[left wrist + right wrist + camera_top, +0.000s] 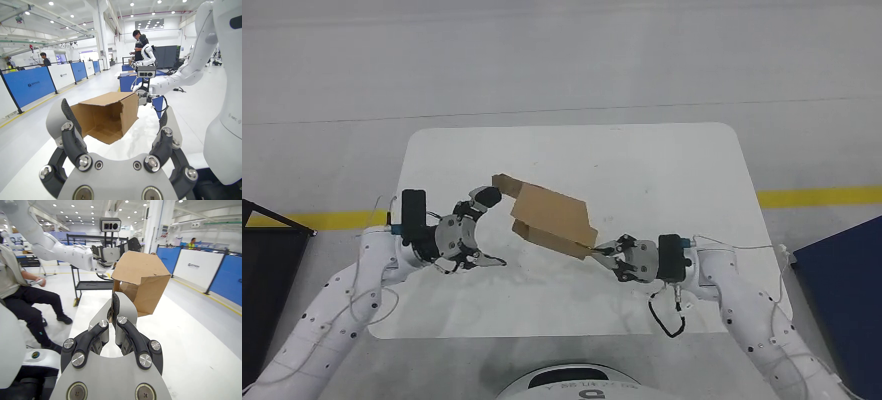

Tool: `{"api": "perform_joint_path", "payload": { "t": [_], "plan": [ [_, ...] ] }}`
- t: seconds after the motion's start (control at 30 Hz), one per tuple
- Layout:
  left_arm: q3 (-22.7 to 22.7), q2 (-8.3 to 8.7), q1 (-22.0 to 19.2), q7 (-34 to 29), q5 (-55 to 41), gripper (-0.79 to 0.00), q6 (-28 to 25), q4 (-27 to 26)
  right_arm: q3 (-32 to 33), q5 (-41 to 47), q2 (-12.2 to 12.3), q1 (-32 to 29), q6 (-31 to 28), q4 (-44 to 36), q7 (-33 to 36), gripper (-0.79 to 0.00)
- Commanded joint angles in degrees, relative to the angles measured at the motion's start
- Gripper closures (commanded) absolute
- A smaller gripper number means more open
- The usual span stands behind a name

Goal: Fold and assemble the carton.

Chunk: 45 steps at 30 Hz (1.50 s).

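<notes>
Round ceiling lamps [51,3] are shining over a big white hall, and the pale floor [562,60] is gleaming under them. A yellow line [822,196] is running across it, showing on both sides of the white table [672,160] (rounded at its corners). Blue and white fence panels [28,85] are lining the walkway. A white pillar [103,37] is rising to the ceiling. A black metal rack [92,286] is standing past the table's end, and dark screens [166,55] are standing far behind.
</notes>
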Motion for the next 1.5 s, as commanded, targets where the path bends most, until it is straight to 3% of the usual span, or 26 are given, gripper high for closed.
{"api": "perform_joint_path", "payload": {
  "t": [0.0, 0.3, 0.5, 0.7, 0.77, 0.83, 1.07, 1.47],
  "plan": [
    [0.32, 0.17, -0.91, -1.83, -1.5, -0.785, 0.01, 0.9, -0.03, 1.69, -0.03, 0.19, 0.32, 0.17, -0.03, 0.0],
    [0.11, 0.04, -1.51, -2.43, -3.32, -0.785, 0.7, 0.99, -0.14, 2.37, -0.08, 0.03, 0.72, 0.55, 0.32, 0.0],
    [-0.01, 0.44, -1.58, -12.92, -1.65, -0.785, 0.01, -0.72, -3.06, 12.01, -0.52, 3.84, 0.22, 6.17, 7.06, 0.0],
    [3.77, 1.24, -2.82, -19.37, -5.64, -0.785, 0.01, -2.19, -6.8, 14.42, -0.34, 7.09, 0.22, 6.59, 12.31, 0.0],
    [5.18, 1.6, -3.85, -21.2, -7.03, -0.723, 0.01, -2.13, -7.58, 14.7, -0.16, 7.76, 0.22, 6.55, 13.2, 0.0],
    [5.75, 1.94, -5.27, -23.41, -7.23, -0.711, 0.01, -1.58, -8.09, 14.78, 0.03, 8.13, 0.22, 6.4, 13.59, 0.0],
    [7.84, 2.67, -7.32, -25.8, -10.47, -0.665, 0.01, 0.41, -8.36, 13.96, 0.75, 8.11, 0.22, 5.38, 13.32, 0.0],
    [13.34, 3.78, -10.1, -25.2, -12.63, -0.662, 0.01, 2.13, -8.57, 12.06, 1.4, 7.44, 0.22, 3.89, 13.67, 0.0]
  ]
}}
